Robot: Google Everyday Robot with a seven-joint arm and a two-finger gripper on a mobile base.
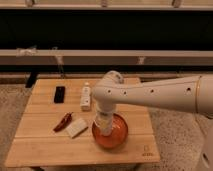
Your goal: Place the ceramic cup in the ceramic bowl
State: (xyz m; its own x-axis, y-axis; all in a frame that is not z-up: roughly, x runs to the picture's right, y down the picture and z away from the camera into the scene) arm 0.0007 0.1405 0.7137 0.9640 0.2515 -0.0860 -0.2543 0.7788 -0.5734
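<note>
— One arm (155, 95), white, comes in from the right and bends down over the desk (45, 145).

— Where's the end effector?

— The end effector (104, 126) hangs straight down over the bowl (118, 136), at the bowl's left part, well above the rim.

— Is it clenched or released?

— I cannot tell from where I stand; the wrist hides that part.

— And the cup?

— The cup (103, 123) shows as a pale shape right under the wrist, at the tip of the arm, over the bowl's inside. Whether it touches the bowl's floor I cannot say.

— Where does the bowl sit?

— On the desk's near half, a bit right of the middle, orange-red and glossy.

— What else is on the desk?

— Just left of the bowl lies a flat white block (76, 128), tilted, and beside that, touching or nearly so, a red chili (63, 121). Behind them, toward the far edge, a black slab (59, 94) lies on the left, and a white bottle (86, 97) lies lengthwise next to the arm's elbow. All four lie apart from the bowl, except the block, which is close by its rim.

— And behind?

— A dark wall with a pale rail (75, 56) running across it.
</note>
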